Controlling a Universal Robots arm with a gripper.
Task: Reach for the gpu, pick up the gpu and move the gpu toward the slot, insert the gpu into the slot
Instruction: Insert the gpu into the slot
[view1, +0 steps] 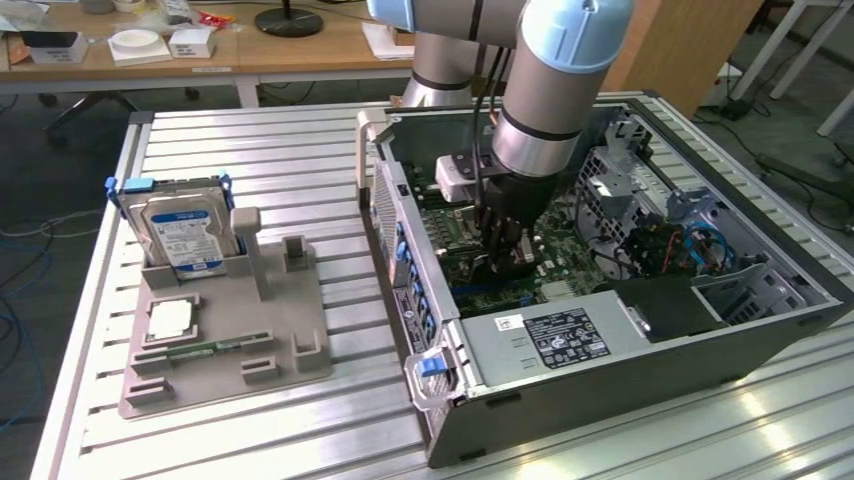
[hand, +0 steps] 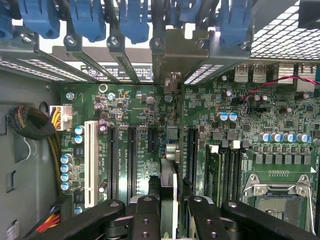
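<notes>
My gripper (view1: 507, 262) reaches down into the open computer case (view1: 747, 330), just above the green motherboard (hand: 220, 107). In the wrist view the gripper (hand: 169, 192) is shut on the gpu (hand: 169, 167), a thin card seen edge-on between the two dark fingers (hand: 146, 210). The card stands upright over the board. Its silvery bracket (hand: 176, 55) sits against the case's rear openings. The slot lies under the card and is hidden by it. I cannot tell whether the card's edge sits in it.
Dark connector strips (hand: 132, 160) and a white one (hand: 91, 162) flank the card. Memory strips (hand: 215, 170) and the processor socket (hand: 280, 192) lie close by. Blue latches (hand: 135, 20) line the rear wall. A grey fixture (view1: 227, 330) holds a hard drive (view1: 180, 230) beside the case.
</notes>
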